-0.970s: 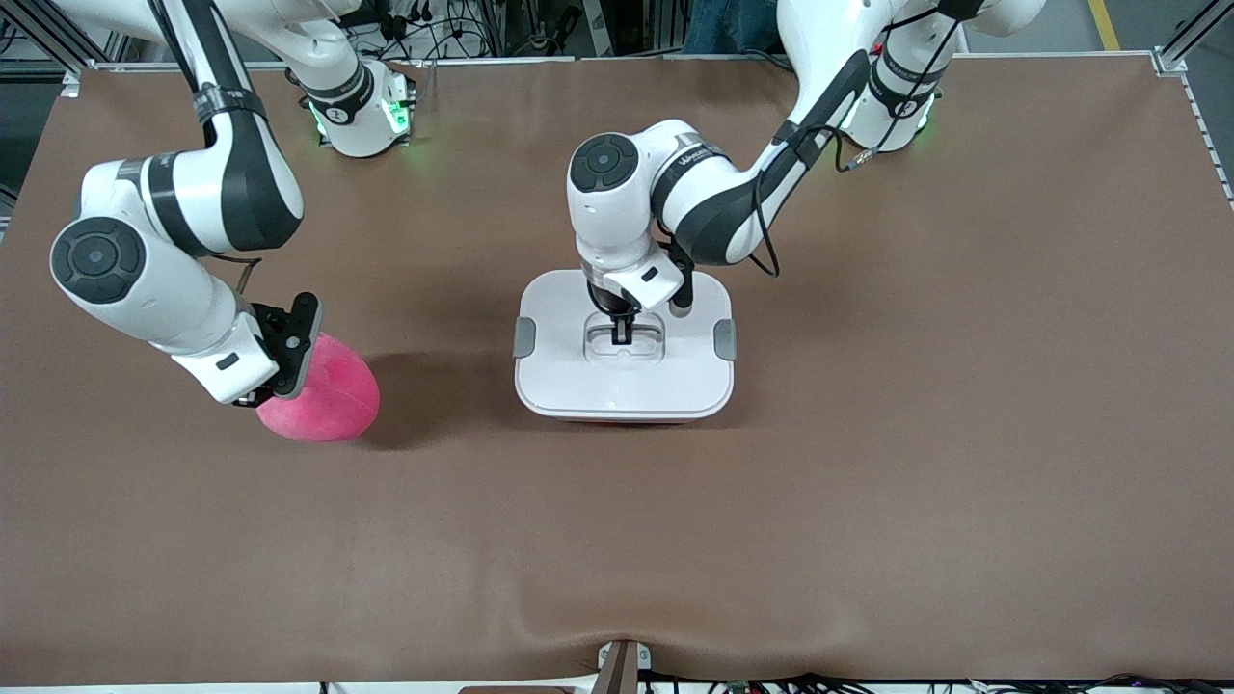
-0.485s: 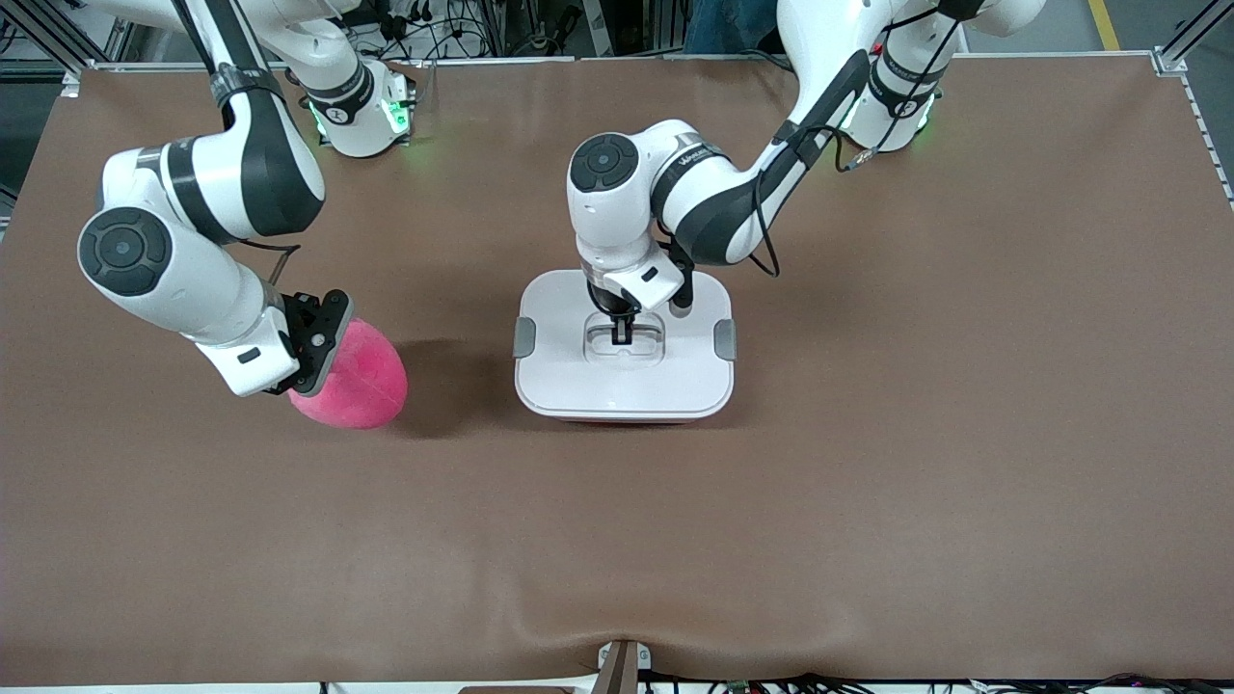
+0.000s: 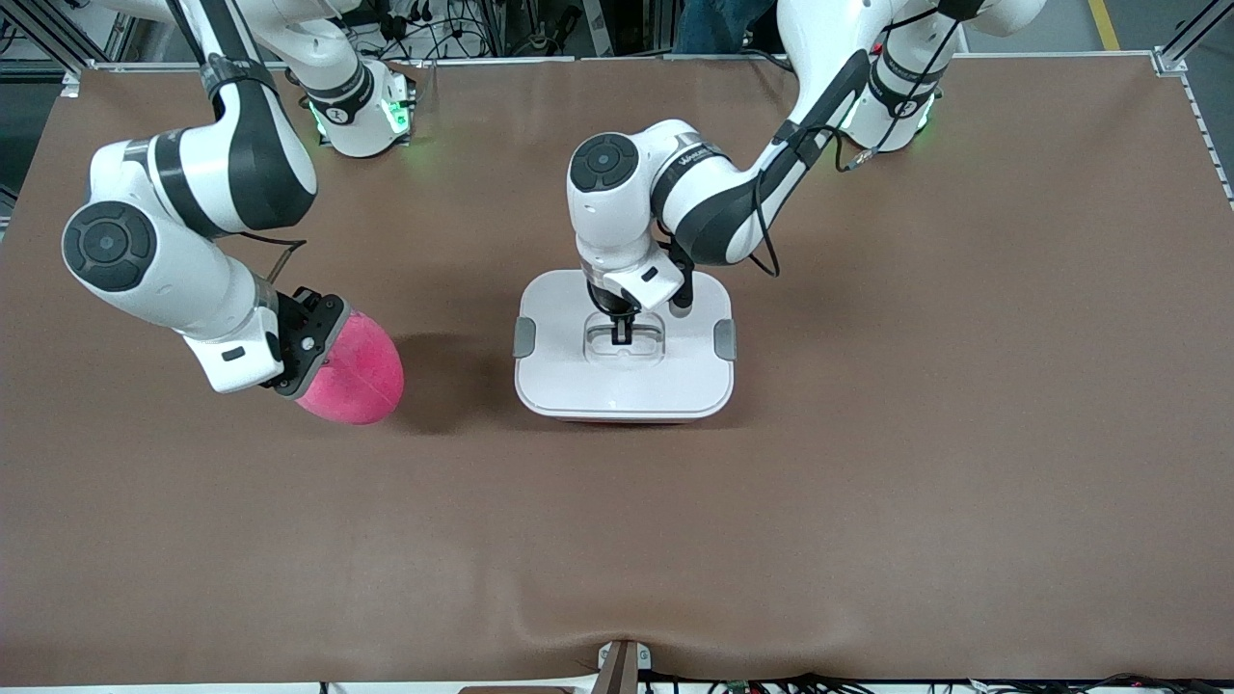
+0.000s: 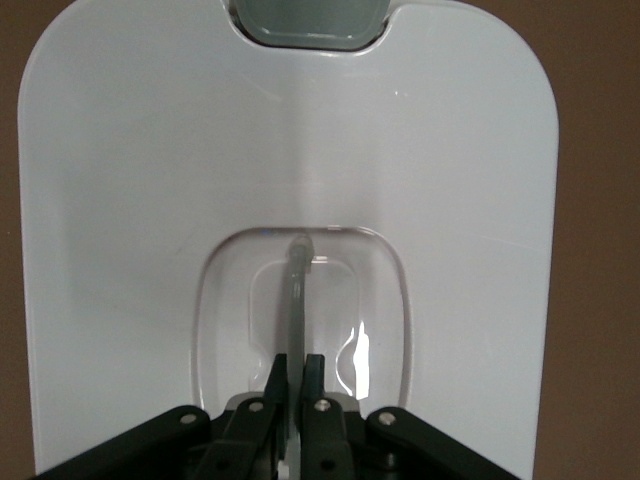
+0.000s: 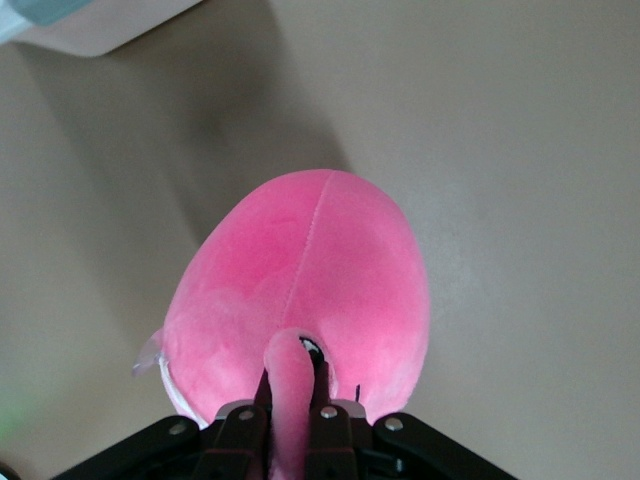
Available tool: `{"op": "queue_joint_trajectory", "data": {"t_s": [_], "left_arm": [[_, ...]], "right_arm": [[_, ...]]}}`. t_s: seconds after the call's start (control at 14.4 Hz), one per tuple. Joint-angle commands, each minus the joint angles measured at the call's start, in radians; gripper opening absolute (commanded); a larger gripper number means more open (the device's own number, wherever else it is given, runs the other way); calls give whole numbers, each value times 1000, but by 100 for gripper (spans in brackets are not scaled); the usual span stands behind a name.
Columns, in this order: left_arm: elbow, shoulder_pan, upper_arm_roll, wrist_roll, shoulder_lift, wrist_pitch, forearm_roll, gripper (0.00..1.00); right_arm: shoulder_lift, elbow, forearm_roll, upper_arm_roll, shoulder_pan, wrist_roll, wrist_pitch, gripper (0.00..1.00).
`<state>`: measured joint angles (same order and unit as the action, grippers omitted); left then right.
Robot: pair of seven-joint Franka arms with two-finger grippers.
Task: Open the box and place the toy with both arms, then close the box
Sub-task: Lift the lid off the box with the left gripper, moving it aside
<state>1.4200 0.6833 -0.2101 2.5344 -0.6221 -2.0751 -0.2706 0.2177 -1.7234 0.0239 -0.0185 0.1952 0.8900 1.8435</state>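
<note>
While your left gripper (image 3: 623,333) pinches the clear handle (image 4: 297,290) on the white lid (image 3: 623,386) of the box (image 3: 624,344) at mid-table, your right gripper (image 3: 310,339) squeezes a fold of the pink toy (image 3: 352,374), holding it over the table toward the right arm's end, near the box.

The front camera looks down from high across the bench (image 3: 868,482), facing both bases. Each wrist camera looks closely past its pincer: left onto the box lid (image 4: 150,200), right onto the plush toy (image 5: 310,270); both appear in the front view.
</note>
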Motion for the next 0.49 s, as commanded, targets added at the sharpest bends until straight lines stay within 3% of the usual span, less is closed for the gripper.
{"op": "queue_joint_trajectory", "data": {"t_s": [0.0, 0.42], "left_arm": [[-7, 4, 0, 20, 7, 1, -22, 0], [-9, 4, 0, 12, 35, 9, -21, 0]], "right_arm": [[-27, 2, -12, -6, 13, -94, -39, 0], [-60, -2, -47, -3, 4, -157, -85, 0]]}}
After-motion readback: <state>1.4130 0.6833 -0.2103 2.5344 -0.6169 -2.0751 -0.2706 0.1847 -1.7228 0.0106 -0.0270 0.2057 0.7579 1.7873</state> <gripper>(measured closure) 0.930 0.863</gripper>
